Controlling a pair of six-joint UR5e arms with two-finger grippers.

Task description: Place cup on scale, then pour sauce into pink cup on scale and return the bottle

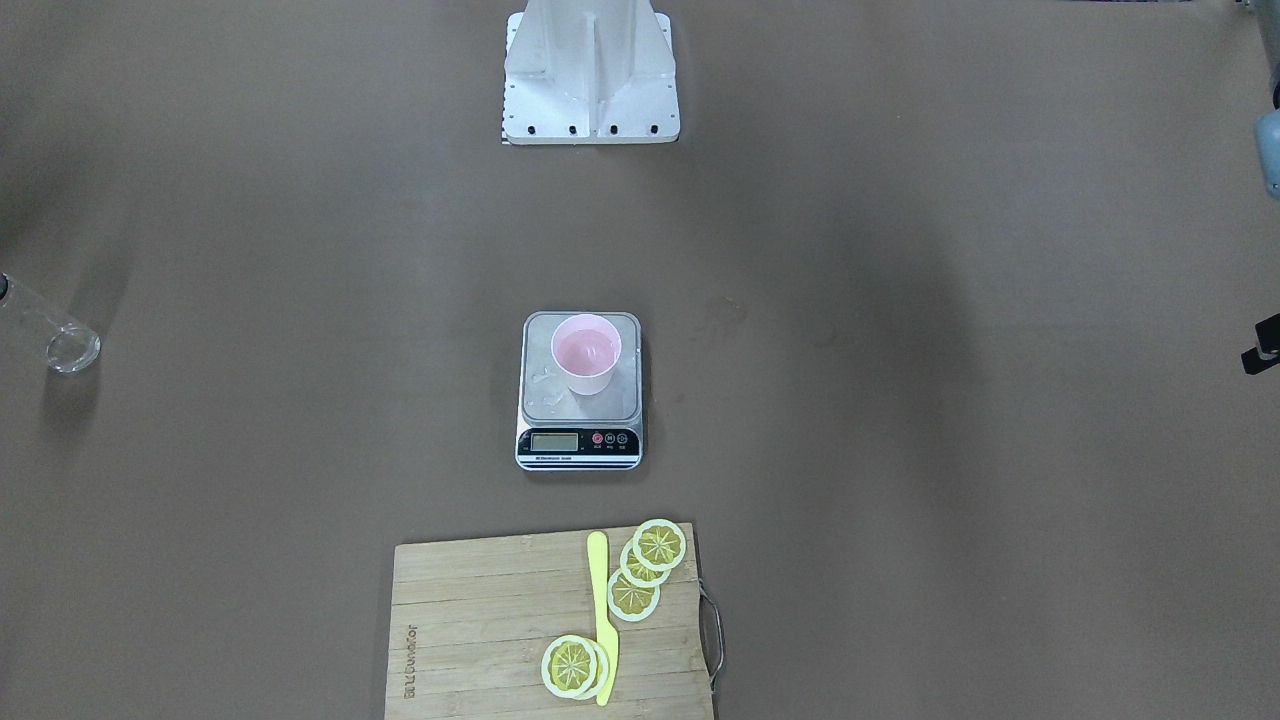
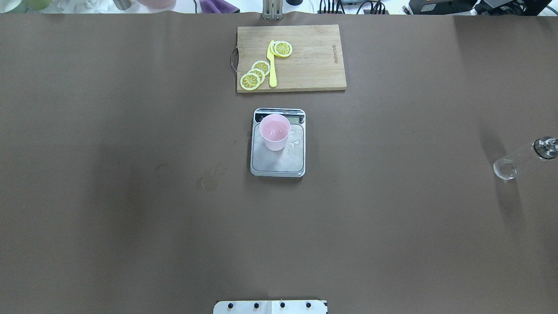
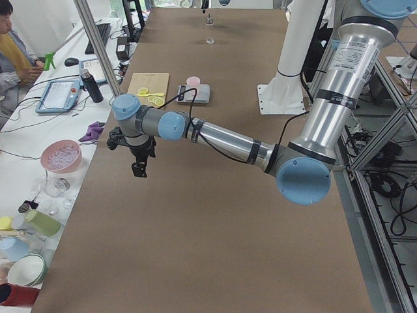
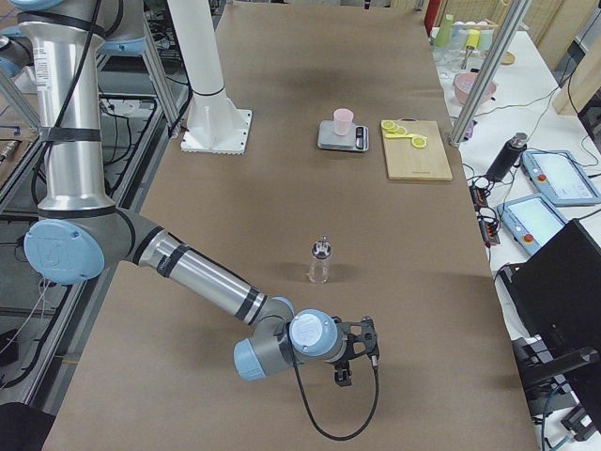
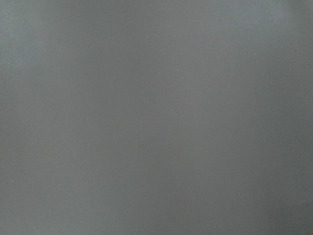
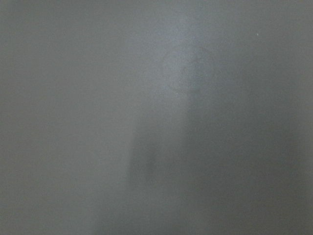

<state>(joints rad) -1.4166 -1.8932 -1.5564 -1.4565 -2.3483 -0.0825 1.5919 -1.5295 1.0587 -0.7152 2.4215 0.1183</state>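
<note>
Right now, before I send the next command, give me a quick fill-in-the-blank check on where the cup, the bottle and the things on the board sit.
1. The cup stands on the ___, not on the cutting board.
2. The bottle stands ___ on the table, far from the cup.
3. The knife lying among the lemon slices is ___ in colour.

Missing words: scale; upright; yellow.

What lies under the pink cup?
The cup stands on the scale, on its steel platform. Clear drops lie beside it. The patch of platform beneath its base is covered.
</note>
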